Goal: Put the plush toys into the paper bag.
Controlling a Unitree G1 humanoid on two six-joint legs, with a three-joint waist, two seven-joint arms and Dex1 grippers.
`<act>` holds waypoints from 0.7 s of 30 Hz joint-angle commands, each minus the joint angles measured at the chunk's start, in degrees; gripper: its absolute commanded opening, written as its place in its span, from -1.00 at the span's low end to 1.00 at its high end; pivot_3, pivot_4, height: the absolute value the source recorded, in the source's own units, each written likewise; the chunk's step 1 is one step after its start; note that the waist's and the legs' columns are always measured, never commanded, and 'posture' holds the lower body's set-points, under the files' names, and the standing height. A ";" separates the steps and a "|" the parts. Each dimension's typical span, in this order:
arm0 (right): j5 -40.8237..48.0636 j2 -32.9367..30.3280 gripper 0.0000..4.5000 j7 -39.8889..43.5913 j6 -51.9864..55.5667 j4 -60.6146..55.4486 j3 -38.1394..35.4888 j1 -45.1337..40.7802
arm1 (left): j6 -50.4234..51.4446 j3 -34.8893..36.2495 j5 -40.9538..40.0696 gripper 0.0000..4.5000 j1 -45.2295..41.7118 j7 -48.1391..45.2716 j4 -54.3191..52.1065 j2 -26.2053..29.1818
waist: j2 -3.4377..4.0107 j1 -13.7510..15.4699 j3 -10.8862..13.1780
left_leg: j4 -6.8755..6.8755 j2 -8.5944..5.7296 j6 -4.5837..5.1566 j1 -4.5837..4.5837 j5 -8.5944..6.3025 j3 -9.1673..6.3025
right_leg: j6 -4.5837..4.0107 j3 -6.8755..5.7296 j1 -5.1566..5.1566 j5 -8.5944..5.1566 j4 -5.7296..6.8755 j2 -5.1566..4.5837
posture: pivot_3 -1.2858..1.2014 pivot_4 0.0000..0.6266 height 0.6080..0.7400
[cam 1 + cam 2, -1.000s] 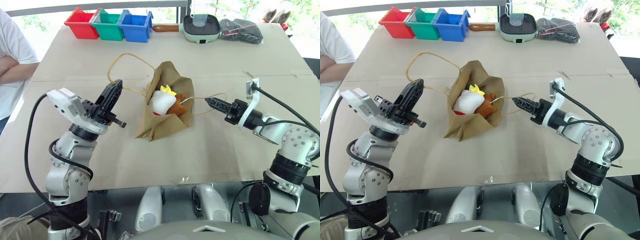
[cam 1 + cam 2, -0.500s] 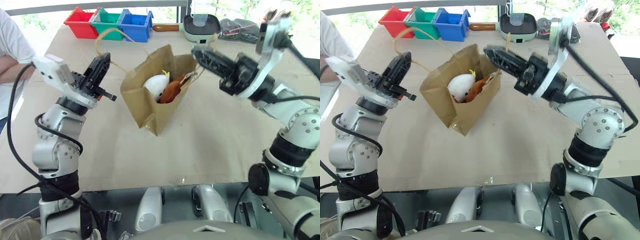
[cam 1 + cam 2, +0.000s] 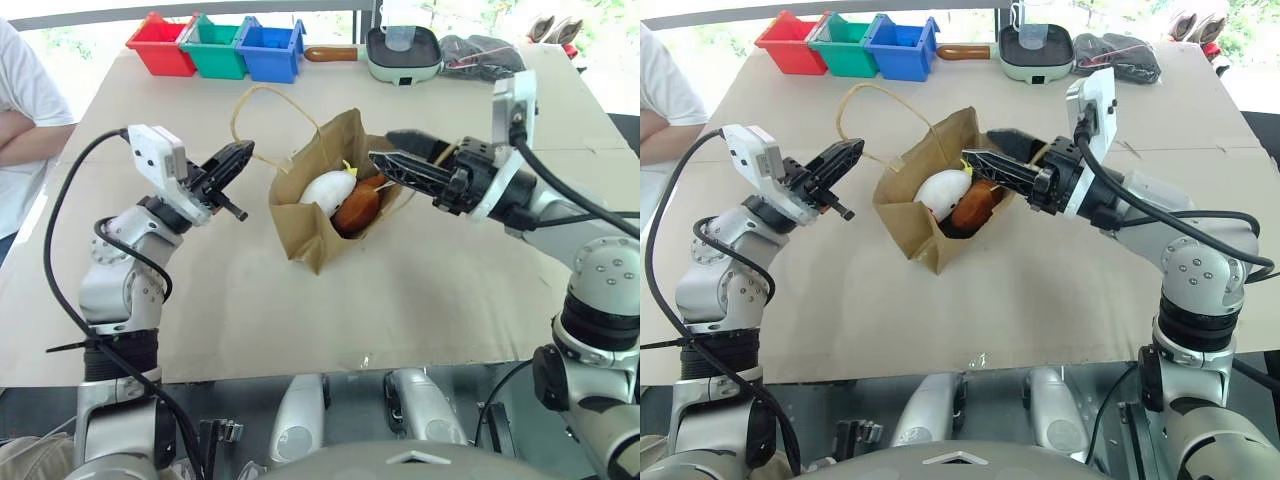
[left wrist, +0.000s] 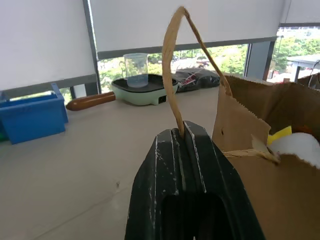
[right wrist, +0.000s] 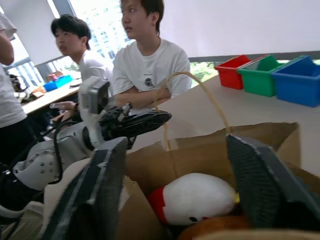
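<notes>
Centre frame on the worktop [image 3: 480, 290]: paper bag [image 3: 310, 215], thin and crushable, holding both soft, light plush toys [image 3: 345, 195]. Left end effector [image 3: 236, 160] pinching a handle [image 4: 172, 75], likely the best hold; right end effector [image 3: 392, 157] spread at the mouth.

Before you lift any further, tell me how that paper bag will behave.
The paper bag looks creased and leaning, so it probably sags. Hanging from one handle in the shut left gripper, it may swing. The toys inside look light.

no legible text, label or number on anything
</notes>
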 commanded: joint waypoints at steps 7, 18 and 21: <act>11.65 0.13 -0.62 -0.84 -6.56 5.63 -11.16 -3.28 | 3.22 7.66 -4.15 -1.00 -4.26 6.64 3.18 -1.14 | 0.00 -0.19 0.01 | -0.02 0.01 0.00 -0.03 0.00 0.00 | 0.00 0.01 -0.02 0.00 0.01 -0.01 | 0.03 -0.52 1.00; 13.17 -3.41 -0.95 -0.08 -6.38 8.71 -8.02 -4.72 | 5.43 9.34 -5.59 -1.00 -8.09 9.92 4.34 -2.38 | 0.00 -0.16 0.01 | 0.02 0.01 0.00 -0.03 0.00 -0.01 | 0.00 -0.01 -0.02 0.01 0.09 -0.02 | 0.03 -0.52 1.00; 11.89 -2.62 -0.72 0.05 -5.17 8.20 -3.53 -1.94 | 5.57 9.25 -5.23 -1.00 -6.47 9.55 2.79 -2.68 | -0.01 -0.22 0.00 | 0.02 0.01 0.00 -0.02 0.00 -0.01 | 0.00 0.00 -0.02 0.01 0.11 -0.02 | 0.03 -0.52 1.00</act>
